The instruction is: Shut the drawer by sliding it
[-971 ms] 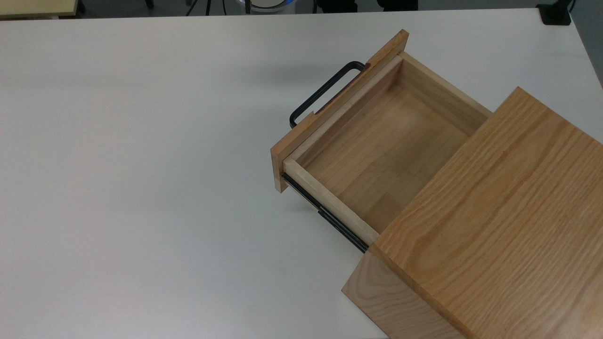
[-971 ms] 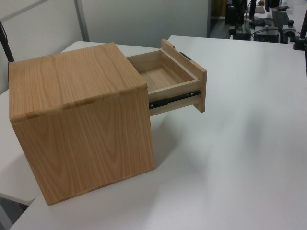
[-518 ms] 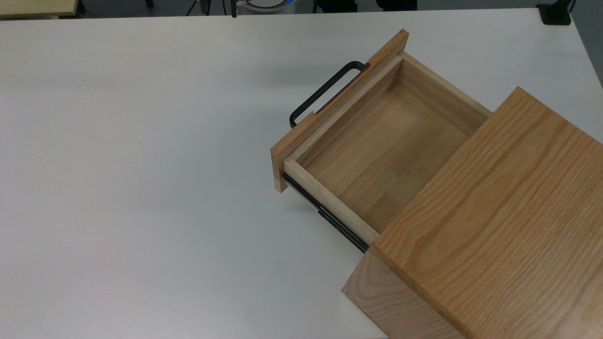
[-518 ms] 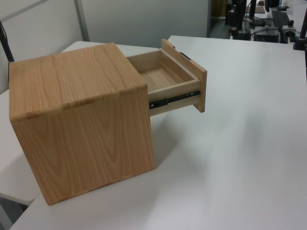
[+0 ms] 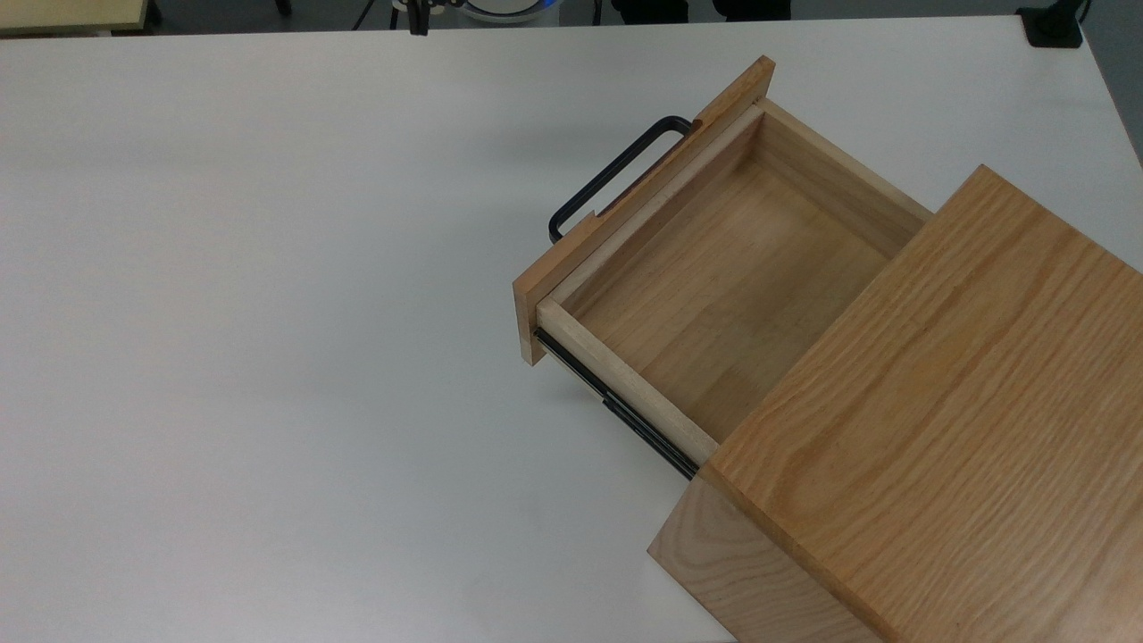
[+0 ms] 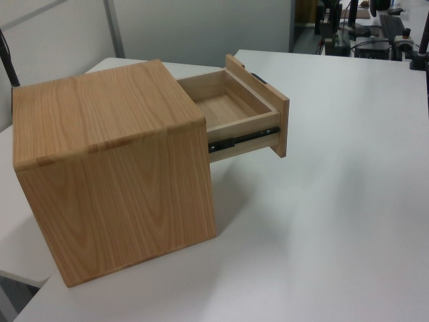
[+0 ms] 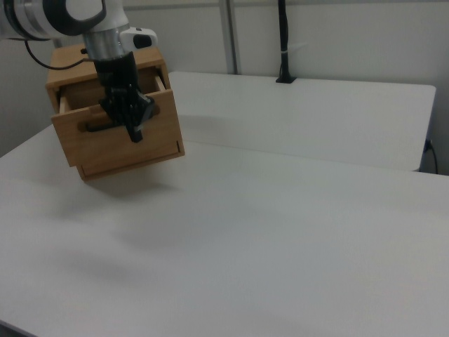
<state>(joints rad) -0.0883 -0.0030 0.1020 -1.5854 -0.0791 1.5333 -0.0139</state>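
Note:
The drawer [image 5: 714,277] stands pulled well out of the oak cabinet [image 5: 938,420], empty inside. Its flat front panel [image 5: 638,210] carries a thin black U-shaped handle [image 5: 616,174], and a black side rail [image 5: 625,415] shows underneath. In the left view the drawer [image 6: 241,107] juts out of the cabinet [image 6: 107,168] toward the left view's right. In the right view the drawer front [image 7: 158,130] faces the camera. My gripper [image 7: 135,130] hangs from the white arm [image 7: 70,14], overlapping the drawer front near the handle; contact cannot be judged.
The cabinet sits on a large white table [image 5: 268,357]. A black clamp [image 5: 1054,27] sits at the table's far right corner in the top view. A black post [image 7: 283,42] rises at the table's back edge in the right view.
The drawer and cabinet have not moved. At the upper edge of the top view a small dark part has shifted to the left.

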